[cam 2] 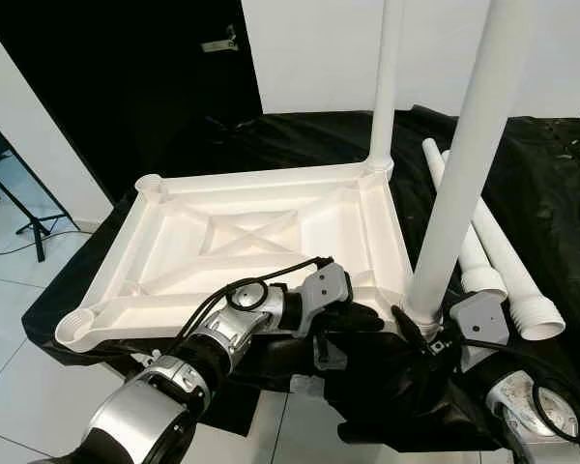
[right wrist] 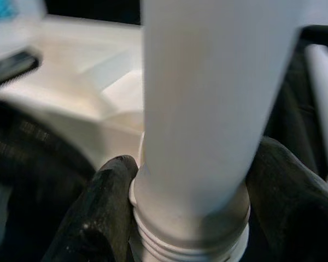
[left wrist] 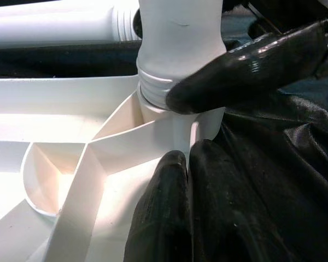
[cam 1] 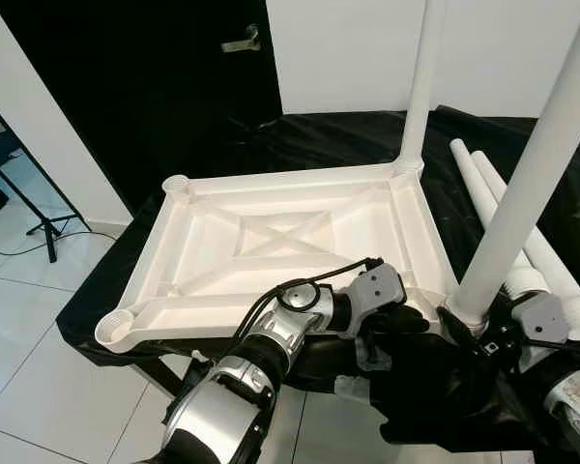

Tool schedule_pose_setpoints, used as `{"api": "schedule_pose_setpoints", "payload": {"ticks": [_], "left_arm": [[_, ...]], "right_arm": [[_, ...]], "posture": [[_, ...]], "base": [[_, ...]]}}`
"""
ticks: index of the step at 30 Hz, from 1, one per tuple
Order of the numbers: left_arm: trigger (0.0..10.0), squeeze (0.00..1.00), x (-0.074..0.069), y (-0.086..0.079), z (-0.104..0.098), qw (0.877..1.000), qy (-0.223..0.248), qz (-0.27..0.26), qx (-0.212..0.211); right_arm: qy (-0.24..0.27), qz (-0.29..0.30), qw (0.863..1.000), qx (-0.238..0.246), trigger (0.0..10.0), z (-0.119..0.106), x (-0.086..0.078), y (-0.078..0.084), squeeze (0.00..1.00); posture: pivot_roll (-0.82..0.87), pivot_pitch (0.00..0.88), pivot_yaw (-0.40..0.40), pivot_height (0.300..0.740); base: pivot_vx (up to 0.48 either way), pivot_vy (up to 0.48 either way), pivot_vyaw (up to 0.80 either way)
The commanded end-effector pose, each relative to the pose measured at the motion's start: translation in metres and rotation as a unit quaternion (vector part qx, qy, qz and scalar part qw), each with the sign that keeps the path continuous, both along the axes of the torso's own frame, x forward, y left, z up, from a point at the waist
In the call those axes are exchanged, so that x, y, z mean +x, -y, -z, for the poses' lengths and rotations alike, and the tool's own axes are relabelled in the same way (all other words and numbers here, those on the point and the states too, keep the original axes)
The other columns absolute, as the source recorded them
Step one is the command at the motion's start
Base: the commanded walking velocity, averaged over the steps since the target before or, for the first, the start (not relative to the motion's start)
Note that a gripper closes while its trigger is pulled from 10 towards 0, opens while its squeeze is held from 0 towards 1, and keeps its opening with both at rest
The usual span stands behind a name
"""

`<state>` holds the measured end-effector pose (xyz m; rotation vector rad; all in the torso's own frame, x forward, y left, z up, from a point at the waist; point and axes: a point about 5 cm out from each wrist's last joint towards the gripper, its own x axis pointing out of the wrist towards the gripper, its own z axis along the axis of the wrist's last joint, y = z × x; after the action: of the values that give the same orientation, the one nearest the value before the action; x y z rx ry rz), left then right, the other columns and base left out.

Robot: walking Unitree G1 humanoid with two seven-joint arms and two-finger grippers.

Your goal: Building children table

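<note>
The white table top (cam 1: 271,242) lies upside down on a black cloth (cam 1: 319,140). One white leg (cam 1: 420,87) stands in its far right corner. A second leg (cam 1: 532,164) stands in the near right corner socket. My right gripper (right wrist: 191,207) is shut on this leg just above its threaded base, one finger (right wrist: 98,207) on each side. My left gripper (left wrist: 202,131) reaches in from the left and clamps the same corner socket of the table top, one finger (left wrist: 164,207) on its wall. The two left-hand sockets (cam 1: 176,184) (cam 1: 116,329) are empty.
Two loose white legs (cam 1: 503,193) lie side by side on the cloth to the right. The covered surface ends close in front of me, over white floor tiles (cam 1: 39,319). A tripod stand (cam 1: 43,227) is at the far left, with a dark door (cam 1: 174,68) behind.
</note>
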<state>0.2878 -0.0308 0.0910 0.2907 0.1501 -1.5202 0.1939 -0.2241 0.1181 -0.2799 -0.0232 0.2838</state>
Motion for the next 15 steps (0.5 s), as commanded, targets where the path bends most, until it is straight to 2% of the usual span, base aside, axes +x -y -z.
{"api": "schedule_pose_setpoints", "payload": {"ticks": [1, 2, 3, 5, 7, 8, 13, 15], "left_arm": [[10.0, 0.00, -0.016, -0.011, 0.045, 0.993, -0.073, -0.043, 0.078], [10.0, 0.00, -0.016, -0.011, 0.045, 0.993, -0.073, -0.043, 0.078], [10.0, 0.00, -0.016, -0.011, 0.045, 0.993, -0.073, -0.044, 0.077], [10.0, 0.00, -0.016, -0.012, 0.045, 0.993, -0.073, -0.045, 0.077], [10.0, 0.00, -0.015, -0.013, 0.045, 0.993, -0.072, -0.047, 0.078], [10.0, 0.00, -0.015, -0.013, 0.045, 0.993, -0.072, -0.047, 0.078], [10.0, 0.00, -0.015, -0.014, 0.045, 0.993, -0.072, -0.046, 0.080], [10.0, 0.00, -0.015, -0.013, 0.045, 0.993, -0.071, -0.046, 0.080]], "right_arm": [[0.018, 0.091, 0.994, 0.052, 0.0, 0.002, -0.005, 0.004, 0.00], [0.018, 0.091, 0.994, 0.052, 0.0, 0.002, -0.005, 0.004, 0.00], [0.036, 0.129, 0.989, 0.068, 0.0, 0.001, -0.009, 0.003, 0.00], [0.045, 0.146, 0.985, 0.074, 0.0, 0.000, -0.012, 0.002, 0.00], [0.053, 0.194, 0.976, 0.080, 0.0, 0.003, -0.021, -0.001, 0.00], [0.053, 0.194, 0.976, 0.080, 0.0, 0.003, -0.021, -0.001, 0.00], [0.083, 0.268, 0.957, 0.075, 0.0, 0.001, -0.023, -0.001, 0.00], [0.083, 0.277, 0.954, 0.077, 0.0, 0.000, -0.021, -0.003, 0.00]], "posture": [[0.01, 0.000, 0.100, 0.740], [0.01, 0.000, 0.100, 0.740], [0.01, 0.000, 0.099, 0.740], [0.01, 0.000, 0.099, 0.740], [0.01, 0.000, 0.100, 0.740], [0.01, 0.000, 0.100, 0.740], [0.01, 0.000, 0.101, 0.740], [0.01, 0.000, 0.101, 0.740]], "base": [[0.000, 0.000, 0.00], [0.000, 0.000, 0.00], [0.000, 0.000, 0.00], [0.000, 0.000, 0.00], [0.000, 0.000, 0.00], [0.000, 0.000, 0.00], [0.000, 0.000, 0.00], [0.000, 0.000, 0.00]]}}
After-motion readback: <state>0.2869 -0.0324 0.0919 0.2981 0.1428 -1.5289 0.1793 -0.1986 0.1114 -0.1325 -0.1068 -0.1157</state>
